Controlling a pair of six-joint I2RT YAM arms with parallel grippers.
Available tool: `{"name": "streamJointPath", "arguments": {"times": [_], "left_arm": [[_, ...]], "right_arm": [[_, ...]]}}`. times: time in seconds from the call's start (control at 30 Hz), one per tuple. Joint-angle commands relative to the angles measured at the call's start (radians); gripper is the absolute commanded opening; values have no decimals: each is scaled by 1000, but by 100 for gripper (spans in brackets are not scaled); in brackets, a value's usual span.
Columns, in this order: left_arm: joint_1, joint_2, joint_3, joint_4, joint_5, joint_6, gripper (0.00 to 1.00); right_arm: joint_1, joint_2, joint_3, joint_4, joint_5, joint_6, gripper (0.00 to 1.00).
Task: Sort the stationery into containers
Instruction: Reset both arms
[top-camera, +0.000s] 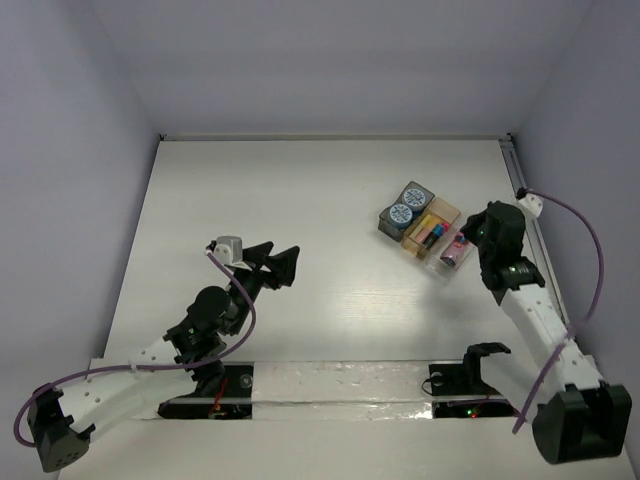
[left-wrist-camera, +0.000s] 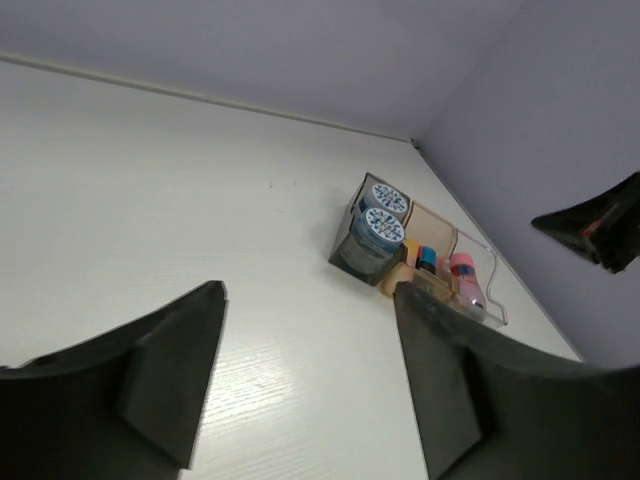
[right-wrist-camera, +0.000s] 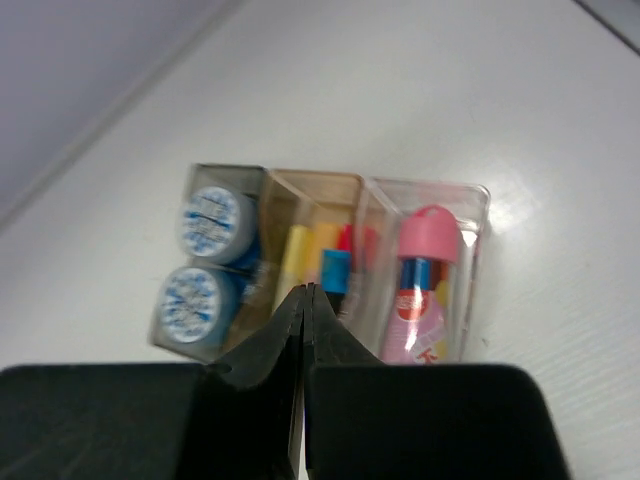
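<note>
Right claw (right-wrist-camera: 305, 292) is pinched fully closed on nothing, hanging well above the three joined trays (top-camera: 448, 212). They sit by the right edge of the desk, in the far half

From the right wrist view:
- two blue-and-white rolls (right-wrist-camera: 215, 222) in the grey tray (right-wrist-camera: 225, 170)
- markers (right-wrist-camera: 298, 250) in the tan tray (right-wrist-camera: 315, 178)
- pink-capped tube (right-wrist-camera: 425, 285) in the clear tray (right-wrist-camera: 472, 192)

I count yellow, blue and a red-pink marker. That view is soft, so I can't say whether the pale orange one lies under them. I see no loose stationery on the desk, so I judge the sort done or close to it

Key geometry: markers and tube lie straight ahead of the right claw, long axes in line with its finger seam. The fingers would close across their width, so a regrasp should need opening and a drop, no wrist turn

Left claw (top-camera: 283, 252) is wide open and empty, left of desk centre, well apart from the trays. Right arm is nearer by far
</note>
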Motion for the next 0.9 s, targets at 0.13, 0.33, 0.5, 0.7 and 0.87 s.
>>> {"name": "streamJointPath", "arguments": {"times": [0.13,0.33,0.5,0.7,0.87], "left_arm": [[1,-19,21,66,41,11,99],[1,-10,79,25,55,-47,99],[1,-39,188,-18,109,-90,99],[1,-65,202,37,107,-124,99],[1,-2,229,34,142,-139,99]], "right_arm": [[-5,-427,81,49,-166,-94,0],[-5,-607,143,25,-247,-92,0],[-5,-704,163,-5,-255,-91,6],[-5,-707,109,4,-348,-62,29],[-5,-672,114,9,-404,-69,44]]}}
